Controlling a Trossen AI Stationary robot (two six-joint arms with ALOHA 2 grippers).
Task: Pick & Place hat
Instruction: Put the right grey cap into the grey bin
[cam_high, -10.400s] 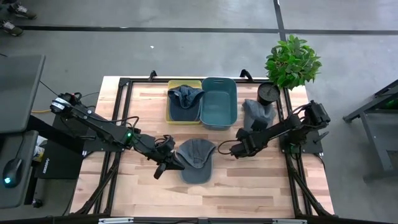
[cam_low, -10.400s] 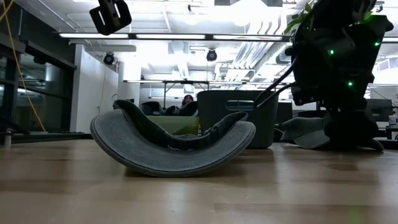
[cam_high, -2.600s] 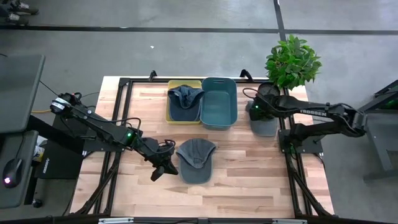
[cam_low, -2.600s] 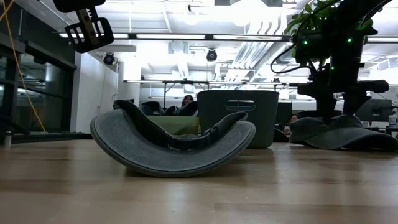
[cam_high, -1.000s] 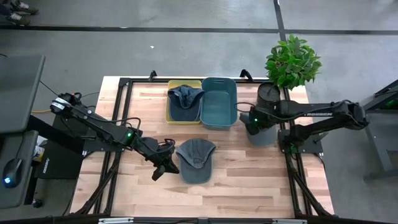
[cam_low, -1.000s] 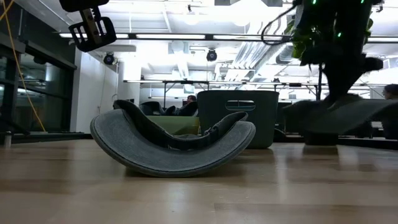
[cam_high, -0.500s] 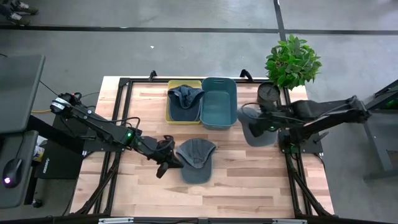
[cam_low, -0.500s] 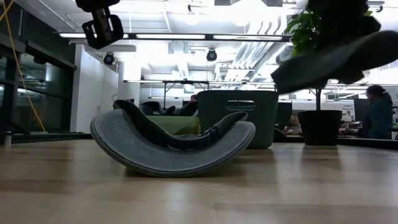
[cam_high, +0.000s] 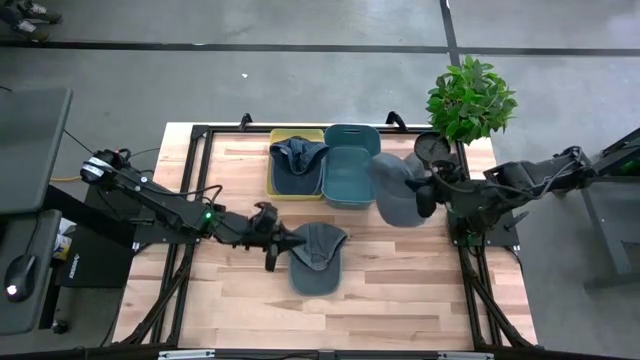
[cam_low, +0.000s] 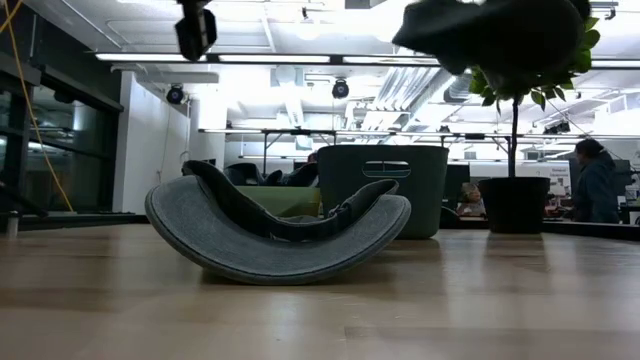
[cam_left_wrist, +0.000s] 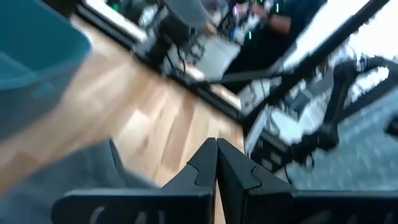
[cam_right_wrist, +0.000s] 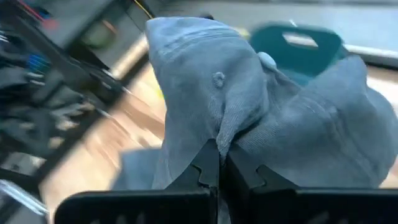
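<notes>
The right gripper (cam_high: 424, 190) carries a grey hat (cam_high: 392, 188) pinched in closed fingers above the table, at three o'clock from the teal bin (cam_high: 350, 160). A thin fold is all it grips; a swing could shake it loose short of the bin. The left gripper (cam_high: 281, 243), fingers together and empty, hovers beside a second hat (cam_high: 318, 256).

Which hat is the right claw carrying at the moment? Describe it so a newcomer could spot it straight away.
Start at the potted plant at the table's far right corner, then look toward the teal bin. The grey hat hangs in the air beside that bin, pinched in the right claw. The other hats lie flat, one in the yellow tray, one on the table.
</notes>
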